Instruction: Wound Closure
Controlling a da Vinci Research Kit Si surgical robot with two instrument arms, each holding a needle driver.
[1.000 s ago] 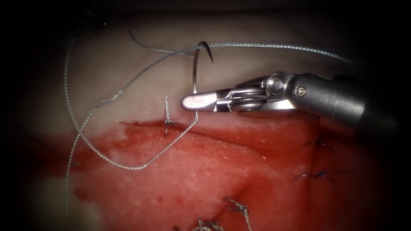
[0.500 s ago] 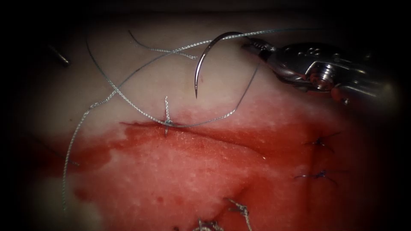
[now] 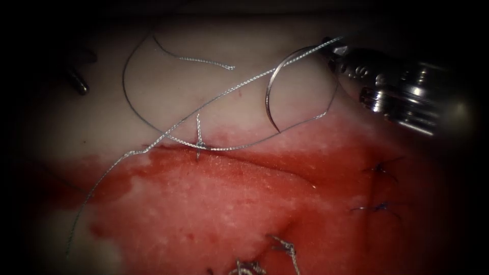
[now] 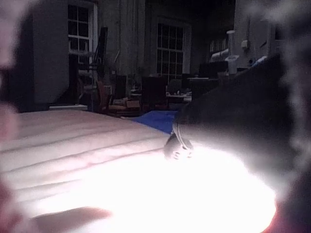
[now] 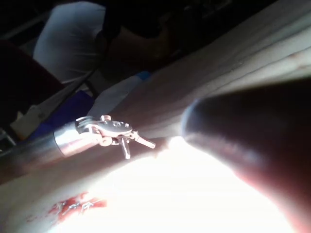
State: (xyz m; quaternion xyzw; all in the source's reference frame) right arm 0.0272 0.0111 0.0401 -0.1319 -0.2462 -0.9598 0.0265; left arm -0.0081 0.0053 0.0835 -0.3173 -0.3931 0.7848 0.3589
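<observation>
My right tool [image 3: 332,50] comes in from the upper right, jaws shut on the curved needle [image 3: 268,91] near its thread end. The needle hangs free of the tissue [image 3: 214,203], its tip pointing down just above the cut [image 3: 254,162]. Thread [image 3: 285,130] runs from the jaws down to a stitch [image 3: 198,145] at the cut's left part. A second strand [image 3: 168,130] crosses it and trails to the lower left. My left tool [image 3: 79,85] sits dim at the upper left. In the right wrist view, the left tool [image 5: 138,148] has its jaws spread and holds nothing.
Red fluid [image 3: 244,198] covers the tissue below the cut. Tied knots sit at the right [image 3: 379,170] [image 3: 379,208] and along the bottom edge [image 3: 285,249]. A loose cut end of thread [image 3: 204,61] lies on the pale tissue at the top.
The right tool has risen up and to the right from just above the cut, carrying the needle, whose tip now points down. The thread loop has moved to the right and now lies across the stitch.
</observation>
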